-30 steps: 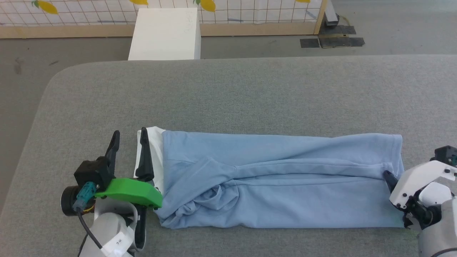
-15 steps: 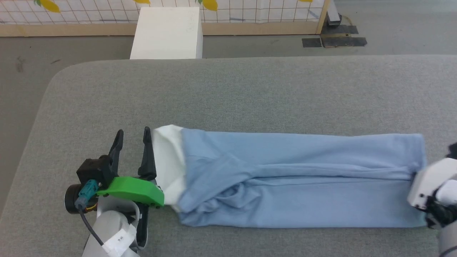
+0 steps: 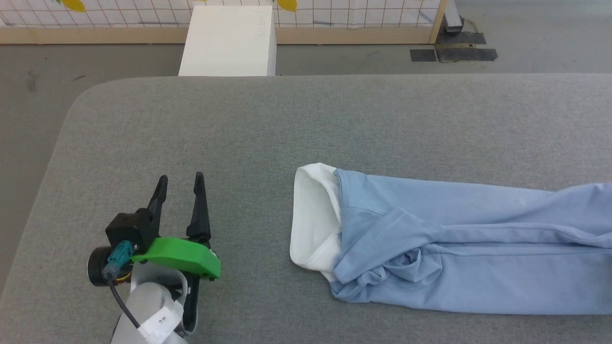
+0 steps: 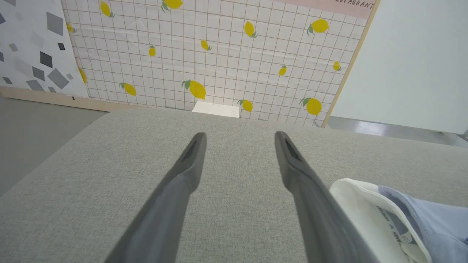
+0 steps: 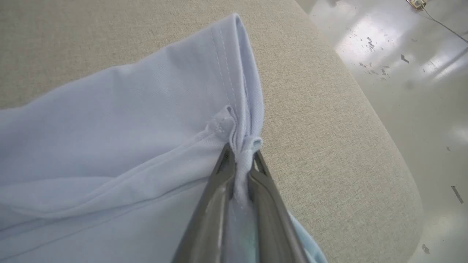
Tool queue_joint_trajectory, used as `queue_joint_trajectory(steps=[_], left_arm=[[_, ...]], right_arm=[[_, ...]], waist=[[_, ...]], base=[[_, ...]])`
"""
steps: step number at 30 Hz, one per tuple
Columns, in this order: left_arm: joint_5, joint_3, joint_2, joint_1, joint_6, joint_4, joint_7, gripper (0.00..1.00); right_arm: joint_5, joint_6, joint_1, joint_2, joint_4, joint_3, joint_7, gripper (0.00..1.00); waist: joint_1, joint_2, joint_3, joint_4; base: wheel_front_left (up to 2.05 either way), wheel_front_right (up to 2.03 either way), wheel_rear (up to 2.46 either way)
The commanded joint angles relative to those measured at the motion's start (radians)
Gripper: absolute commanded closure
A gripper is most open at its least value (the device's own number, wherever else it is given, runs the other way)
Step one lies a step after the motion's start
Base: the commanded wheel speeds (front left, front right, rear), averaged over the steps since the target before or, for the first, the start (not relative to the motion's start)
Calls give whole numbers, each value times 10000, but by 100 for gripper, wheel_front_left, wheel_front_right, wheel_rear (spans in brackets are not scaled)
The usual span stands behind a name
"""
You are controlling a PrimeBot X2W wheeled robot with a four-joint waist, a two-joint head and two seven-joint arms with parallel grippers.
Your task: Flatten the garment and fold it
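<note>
One lengthwise fold looks done; right pincer (image 5: 242, 151) clenches the shirt's (image 3: 454, 258) hem (image 5: 228, 73); left pincer (image 3: 181, 177) gapes empty, collar (image 3: 311, 215) to its right; cross-folds remain.

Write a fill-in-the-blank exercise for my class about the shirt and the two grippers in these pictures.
1. The garment has a collar that is ____ in colour.
2. The right gripper is ____ on the garment's bunched edge.
3. The left gripper stands ____, with nothing between its fingers.
4. The garment lies on a ____ padded table.

Missing words: white; shut; open; grey.
</note>
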Motion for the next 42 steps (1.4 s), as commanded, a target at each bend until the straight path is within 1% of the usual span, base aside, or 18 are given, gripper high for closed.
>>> queue_joint_trajectory(steps=[1, 4, 6, 8, 12, 15, 17, 19, 21, 23, 27, 32, 37, 38, 39, 40, 41, 42], left_arm=[[41, 35, -58, -142, -40, 35, -37, 0], [65, 49, -67, -100, -67, 66, -38, 0], [79, 67, -72, -78, -83, 63, -38, 0], [102, 93, -75, -38, -82, 33, -38, 0], [147, 110, -80, 41, -74, -42, -38, 0], [159, 93, -83, 36, -80, -72, -38, 0], [154, 91, -84, -12, -101, -48, -38, 0], [159, 78, -86, -67, -113, -33, -38, 0], [138, 43, -86, -126, -128, -15, -38, 0], [98, -20, -87, -205, -146, 6, -38, 0], [-7, -211, -88, -347, -155, 67, -38, 0], [-120, -429, -88, -414, -83, 67, -38, 0], [-223, -598, -88, -496, -1, 44, -38, 0], [-241, -621, -88, -507, 16, 43, -38, 0], [-253, -634, -88, -513, 28, 43, -38, 0], [-262, -646, -88, -517, 43, 42, -38, 0], [-268, -648, -88, -518, 55, 41, -38, 0], [-271, -645, -89, -515, 69, 37, -38, 0]], right_arm=[[64, -19, 128, 73, -219, 181, -60, 100], [436, -19, 315, 233, -825, 780, 289, 100], [816, -19, 584, 362, -1566, 1387, 777, 100], [1234, -19, 916, 488, -2644, 2123, 1378, 100], [1933, -19, 1632, 679, -5489, 3776, 2921, 100], [2328, -19, 1938, 649, -7397, 5119, 4031, 100], [2476, -19, 1914, 581, -8177, 6079, 4562, 100], [2611, -19, 1686, 570, -8598, 7098, 4872, 100], [2668, -19, 1338, 588, -8622, 8059, 5015, 100], [2763, -19, 908, 686, -8310, 8928, 4993, 100], [2875, -19, 4, 999, -7066, 10474, 4672, 100], [3067, -19, -908, 1508, -5003, 11537, 4177, 100], [3408, -19, -1520, 1827, -3150, 11988, 3730, 100], [3508, -19, -1642, 1881, -2811, 12051, 3610, 89], [3595, -19, -1726, 1917, -2561, 12115, 3541, 62], [3758, -19, -1820, 1958, -2317, 12233, 3442, 21], [3893, -19, -1888, 1985, -2162, 12269, 3354, 0], [4088, -19, -1957, 2018, -2035, 12316, 3231, 0]], waist=[[0, 0, -26, -16], [0, 0, -104, -1], [0, 0, -152, 9], [0, 0, -198, -3], [0, 0, -237, -27], [0, 0, -212, -23], [0, 0, -183, -5], [0, 0, -134, 26], [0, 0, -76, 82], [0, 0, -1, 181], [0, 0, 150, 458], [0, 0, 328, 728], [0, 0, 507, 900], [0, 0, 539, 915], [0, 0, 556, 922], [0, 0, 575, 924], [0, 0, 586, 917], [0, 0, 588, 900]], base=[[0, 0, 0], [0, 0, 0], [0, 0, 0], [0, 0, 0], [0, 0, 0], [0, 0, 0], [0, 0, 0], [0, 0, 0], [0, 0, 0], [0, 0, 0], [0, 0, 0], [0, 0, 0], [0, 0, 0], [0, 0, 0], [0, 0, 0], [0, 0, 0], [0, 0, 0], [0, 0, 0]])
